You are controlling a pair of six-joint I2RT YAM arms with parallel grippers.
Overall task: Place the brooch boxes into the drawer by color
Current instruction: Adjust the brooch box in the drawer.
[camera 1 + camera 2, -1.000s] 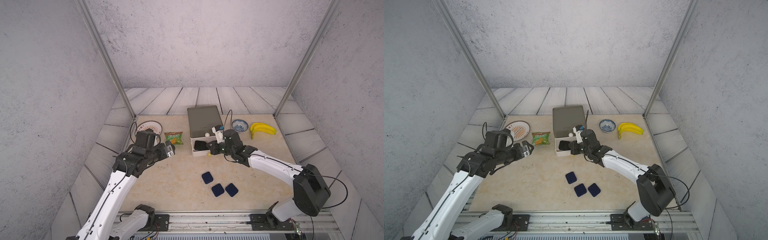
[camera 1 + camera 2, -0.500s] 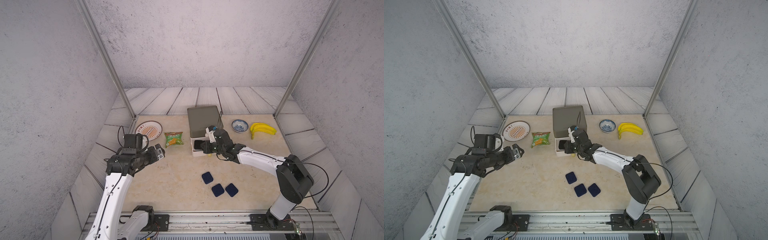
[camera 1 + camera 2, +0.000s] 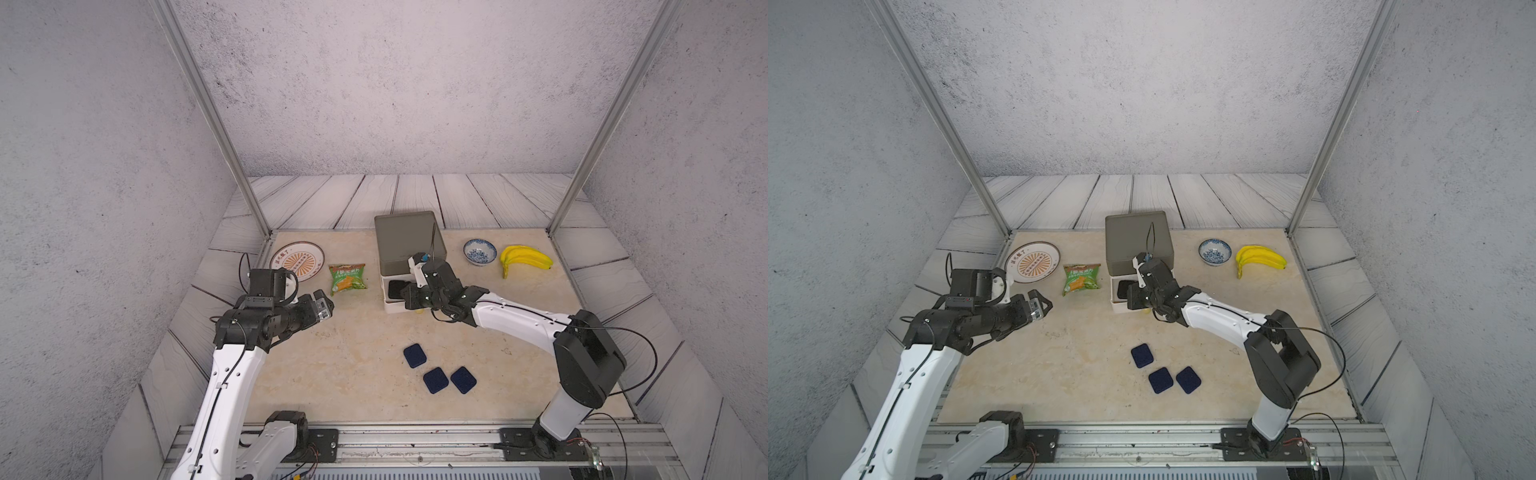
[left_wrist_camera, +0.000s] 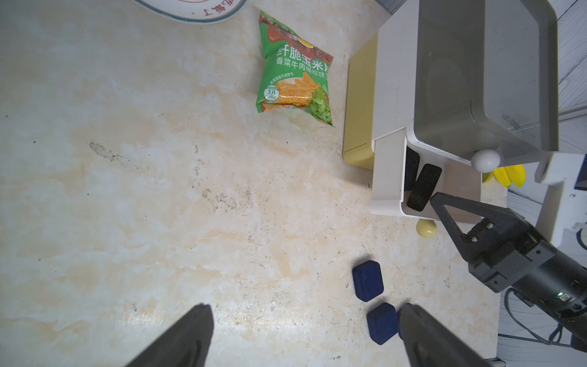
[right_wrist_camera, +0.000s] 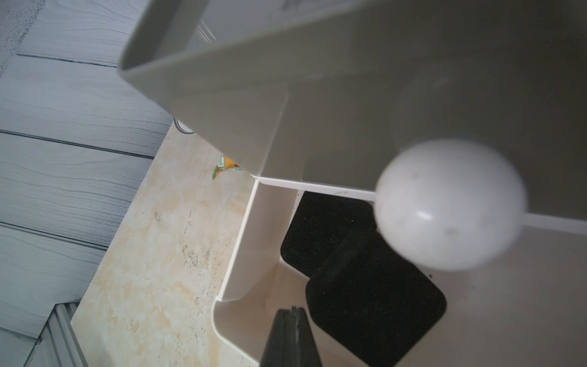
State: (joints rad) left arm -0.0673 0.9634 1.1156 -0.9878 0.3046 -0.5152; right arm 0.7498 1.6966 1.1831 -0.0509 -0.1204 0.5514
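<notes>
The drawer (image 3: 409,237) chest stands at the back middle, its white drawer (image 3: 392,307) pulled out. Two black brooch boxes (image 5: 374,302) (image 5: 324,228) lie inside it, overlapping. My right gripper (image 3: 405,298) (image 5: 291,309) is shut and empty, its tip over the white drawer's front corner beside the black boxes. Three navy brooch boxes (image 3: 414,356) (image 3: 435,380) (image 3: 463,379) lie on the table in front, also in a top view (image 3: 1160,380). My left gripper (image 3: 324,305) (image 4: 305,306) hangs open and empty above the table's left part.
A patterned plate (image 3: 297,259) and a green snack packet (image 3: 347,278) lie left of the chest. A blue-white bowl (image 3: 480,251) and bananas (image 3: 525,257) lie to its right. The yellow drawer (image 4: 359,127) is at the chest's bottom. Metal posts stand at the back corners.
My right gripper has moved a little left over the open white drawer's front. The left gripper has drawn back a little to the left, away from the snack packet.
</notes>
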